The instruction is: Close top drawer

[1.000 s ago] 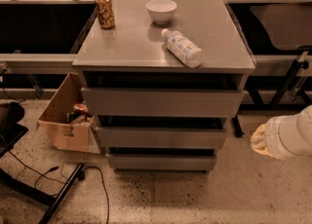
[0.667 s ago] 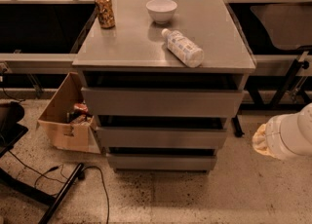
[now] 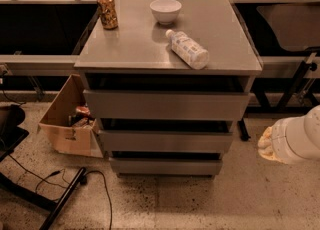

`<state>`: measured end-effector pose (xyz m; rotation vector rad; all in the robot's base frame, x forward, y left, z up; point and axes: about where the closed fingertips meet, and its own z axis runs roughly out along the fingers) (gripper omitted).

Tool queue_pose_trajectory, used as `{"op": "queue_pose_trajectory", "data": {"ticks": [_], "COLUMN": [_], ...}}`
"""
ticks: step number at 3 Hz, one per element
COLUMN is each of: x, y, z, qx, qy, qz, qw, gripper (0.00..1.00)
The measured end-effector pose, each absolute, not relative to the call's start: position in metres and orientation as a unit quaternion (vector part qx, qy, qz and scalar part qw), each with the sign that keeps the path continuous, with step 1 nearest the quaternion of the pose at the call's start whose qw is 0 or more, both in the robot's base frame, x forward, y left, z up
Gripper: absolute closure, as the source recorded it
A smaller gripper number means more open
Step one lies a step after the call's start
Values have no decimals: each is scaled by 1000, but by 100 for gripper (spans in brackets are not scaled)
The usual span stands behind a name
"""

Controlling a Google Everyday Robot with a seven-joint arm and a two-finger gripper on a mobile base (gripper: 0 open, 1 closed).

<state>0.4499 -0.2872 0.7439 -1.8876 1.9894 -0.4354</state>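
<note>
The grey metal cabinet stands in the middle of the camera view. Its top drawer (image 3: 165,105) has the widest plain front and stands a little way out under the cabinet top (image 3: 135,49), with a dark gap above it. Two narrower drawer fronts (image 3: 165,141) sit below it. A white arm segment with a yellowish end (image 3: 290,141) shows at the right edge, to the right of the cabinet and apart from it. My right gripper is that yellowish end.
On the cabinet top are a can (image 3: 107,10), a white bowl (image 3: 165,10) and a plastic bottle lying on its side (image 3: 188,49). An open cardboard box (image 3: 65,119) sits on the floor at the left. Cables and a black stand leg (image 3: 62,201) lie at the lower left.
</note>
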Motion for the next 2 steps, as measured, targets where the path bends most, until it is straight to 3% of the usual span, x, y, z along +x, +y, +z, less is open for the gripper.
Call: {"op": "queue_pose_trajectory", "data": {"ticks": [1,2], "x": [450,450], "y": [-287,-287], "z": [744,744], "qx": [-669,-669], "qy": [705,705], "qz": [-154,-154], "qw": [181,181], "gripper": [5,0]}}
